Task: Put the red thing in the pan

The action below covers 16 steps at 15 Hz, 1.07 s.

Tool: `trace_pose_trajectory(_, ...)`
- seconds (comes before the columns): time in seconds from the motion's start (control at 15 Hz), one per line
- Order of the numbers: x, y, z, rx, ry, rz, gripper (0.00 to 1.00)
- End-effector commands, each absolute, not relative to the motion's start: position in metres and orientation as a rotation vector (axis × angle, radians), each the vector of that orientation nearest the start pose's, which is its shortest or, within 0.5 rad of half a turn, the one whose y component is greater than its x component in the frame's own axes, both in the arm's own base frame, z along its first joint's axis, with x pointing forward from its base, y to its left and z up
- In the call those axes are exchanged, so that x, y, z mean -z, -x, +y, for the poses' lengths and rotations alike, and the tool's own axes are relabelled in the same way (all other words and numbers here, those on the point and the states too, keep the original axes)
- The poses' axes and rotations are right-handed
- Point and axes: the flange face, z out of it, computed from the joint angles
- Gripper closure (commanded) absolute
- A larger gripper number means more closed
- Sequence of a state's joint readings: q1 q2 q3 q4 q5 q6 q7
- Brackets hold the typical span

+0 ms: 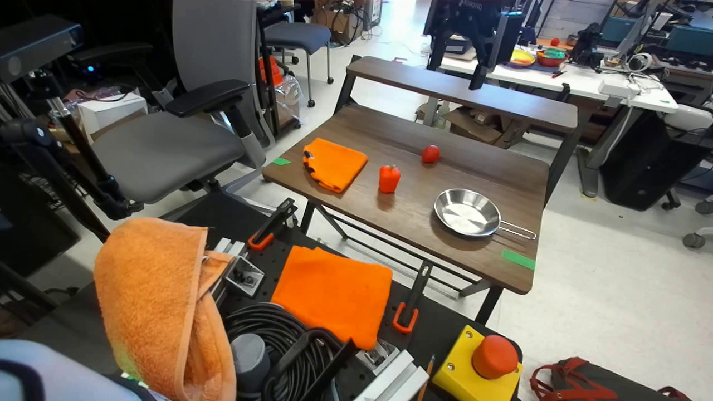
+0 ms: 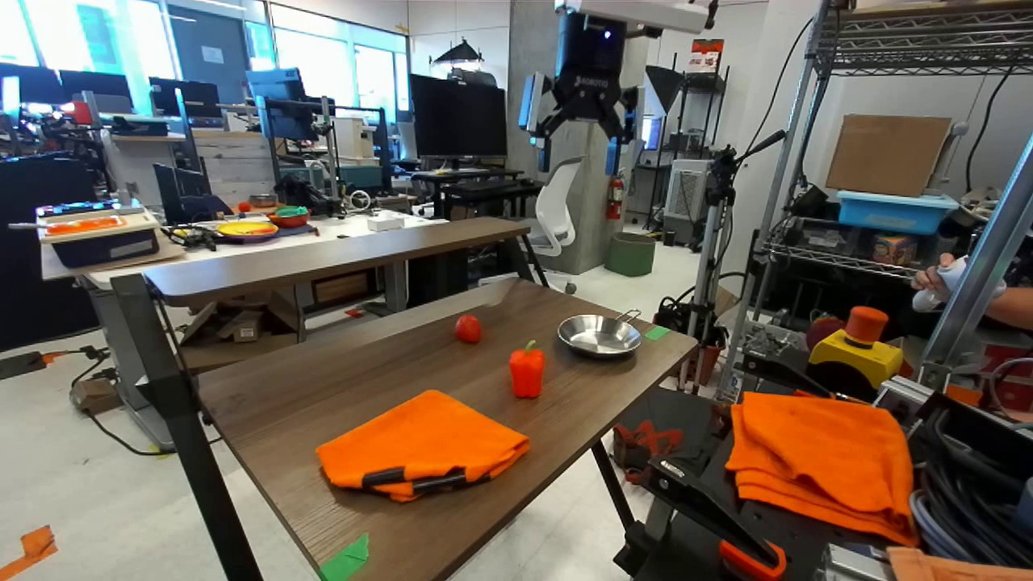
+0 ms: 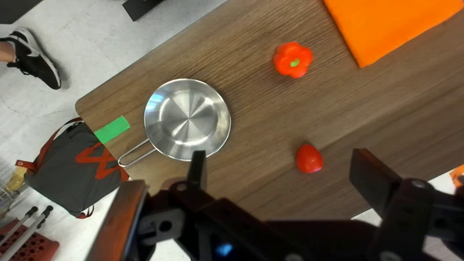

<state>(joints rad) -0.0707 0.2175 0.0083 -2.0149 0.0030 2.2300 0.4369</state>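
The red thing point(image 1: 430, 153) is a small, roundish, glossy red object lying on the brown table, in both exterior views point(image 2: 468, 328). In the wrist view the red thing point(image 3: 309, 158) appears between the open fingers, well below them. The pan point(image 1: 467, 213) is shallow, silver and round with a wire handle, near the table's end; its inside is bare. The pan also shows in an exterior view point(image 2: 600, 335) and in the wrist view point(image 3: 187, 119), left of the red thing. My gripper point(image 2: 578, 155) is open and empty, high above the table; its wrist-view fingers point(image 3: 278, 154) are wide apart.
An orange-red toy pepper point(image 1: 389, 179) stands upright between the pan and a folded orange cloth point(image 2: 424, 444). A raised shelf point(image 1: 462, 92) runs along one long side of the table. Green tape point(image 3: 112, 129) marks the table near the pan.
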Motion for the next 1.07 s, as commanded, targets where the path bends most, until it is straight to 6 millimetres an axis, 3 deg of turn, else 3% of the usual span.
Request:
trace_pose_trajectory(0.0, -0.314, -0.633, -0.043, 0.034, 2.989, 0.905, 0.00)
trace_pose_trajectory(0.33, -0.266, -0.672, -0.035, 0.063, 2.935, 1.029, 0.00)
trace_pose_trajectory(1.0, -0.191, -0.732, -0.001, 0.068, 2.914, 1.196, 0.00)
